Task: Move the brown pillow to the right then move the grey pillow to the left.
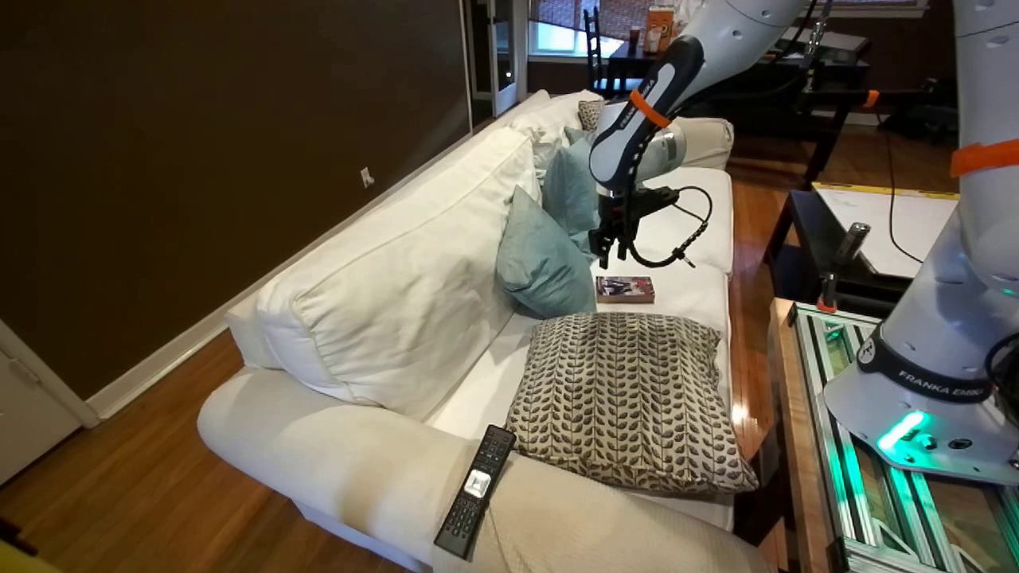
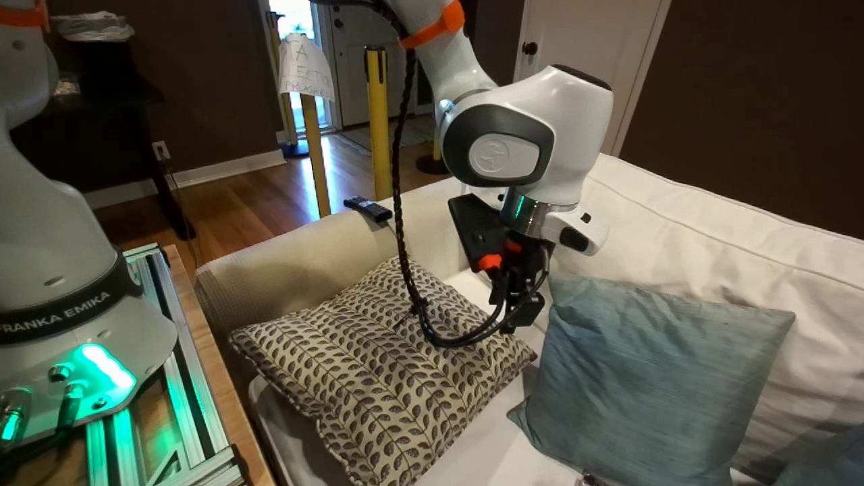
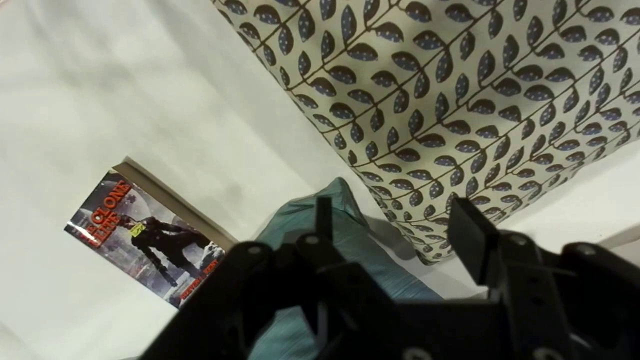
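Observation:
The brown pillow (image 1: 617,398), with its leaf pattern, lies flat on the seat against the sofa arm, and shows in all views. A plain blue-grey pillow, the grey pillow (image 2: 648,385), leans against the sofa back beside it; its edge and a pointed corner (image 3: 360,250) show in the wrist view. My gripper (image 3: 392,215) points down over the seat near the gap between these two pillows. Its fingers (image 3: 467,240) stand apart with nothing gripped between them. In an exterior view my gripper (image 2: 516,317) hangs higher than the brown pillow, close to the grey pillow's upper corner.
A paperback book (image 3: 145,240) lies on the white seat. Behind the grey pillow is another blue-grey pillow (image 1: 567,187). A remote control (image 1: 476,485) rests on the sofa arm (image 1: 342,446). The tall sofa back (image 1: 414,294) runs along the wall side.

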You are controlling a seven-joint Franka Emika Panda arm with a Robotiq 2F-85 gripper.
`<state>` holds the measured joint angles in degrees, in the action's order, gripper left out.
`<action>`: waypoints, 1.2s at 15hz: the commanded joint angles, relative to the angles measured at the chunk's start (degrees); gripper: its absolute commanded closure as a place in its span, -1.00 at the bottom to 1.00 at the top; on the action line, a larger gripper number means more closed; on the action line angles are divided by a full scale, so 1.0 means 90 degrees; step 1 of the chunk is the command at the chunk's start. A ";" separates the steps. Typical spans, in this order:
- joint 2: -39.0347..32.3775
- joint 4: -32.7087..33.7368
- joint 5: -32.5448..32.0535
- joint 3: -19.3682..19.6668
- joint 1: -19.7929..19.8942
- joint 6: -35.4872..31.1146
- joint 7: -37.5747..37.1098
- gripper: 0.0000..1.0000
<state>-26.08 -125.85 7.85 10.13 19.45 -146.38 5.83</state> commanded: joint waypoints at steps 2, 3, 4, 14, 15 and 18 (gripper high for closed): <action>-0.0015 0.0016 0.0019 0.0002 -0.0015 0.0019 -0.0004 -0.25; 0.0038 -0.0066 0.0015 0.0048 -0.0040 -0.0130 -0.0102 -0.75; -0.0070 0.0077 0.0017 0.0078 -0.0012 0.0005 -0.0143 -0.76; -0.2154 0.2372 0.0336 -0.0534 0.0467 0.0901 0.0308 -1.00; -0.2379 0.2615 0.0370 -0.0609 0.0486 0.0912 0.0312 -1.00; -0.2996 0.3336 0.0368 -0.0728 0.0429 0.1136 0.0211 -1.00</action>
<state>-46.55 -103.81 9.86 4.70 23.10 -139.45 7.84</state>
